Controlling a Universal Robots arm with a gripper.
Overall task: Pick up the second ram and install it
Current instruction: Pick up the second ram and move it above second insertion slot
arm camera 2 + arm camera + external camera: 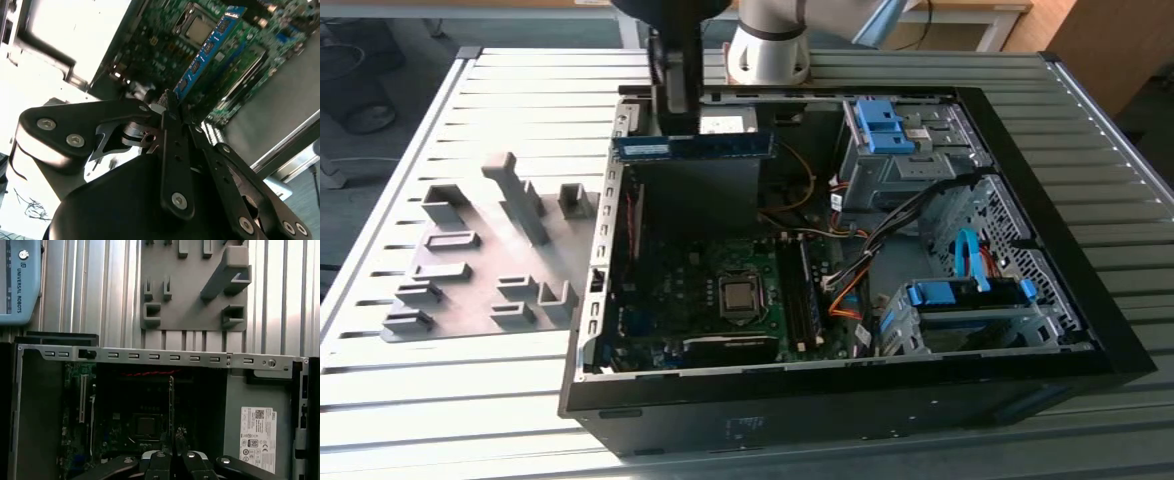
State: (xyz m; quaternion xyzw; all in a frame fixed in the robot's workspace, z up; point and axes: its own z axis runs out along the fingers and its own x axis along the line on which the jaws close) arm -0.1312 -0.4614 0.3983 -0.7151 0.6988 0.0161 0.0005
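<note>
The gripper (pixel 674 138) hangs over the far left part of the open computer case (pixel 854 400), its jaws closed tight on the second ram (pixel 700 147). The stick is held level and on edge in the air above the case, with its long axis running from the exterior view's left to its right. The jaws pinch it left of its middle, so the longer part sticks out to the right. In the second wrist view the blue stick (pixel 210 45) reaches away from the gripper (pixel 172 102) toward the board below. In the first wrist view it (pixel 171 405) shows edge-on as a thin line rising from the gripper (pixel 173 452).

The case lies on its side on a slatted metal table (pixel 454 400). Inside it are the green motherboard (pixel 680 280) with a square processor socket (pixel 740 295), long black memory slots (pixel 803 290) running near to far (crosswise to the held stick), blue drive brackets (pixel 883 125) at the far right, and a bundle of cables (pixel 847 295). Left of the case sits a grey holder plate (pixel 467 290) with upright blocks.
</note>
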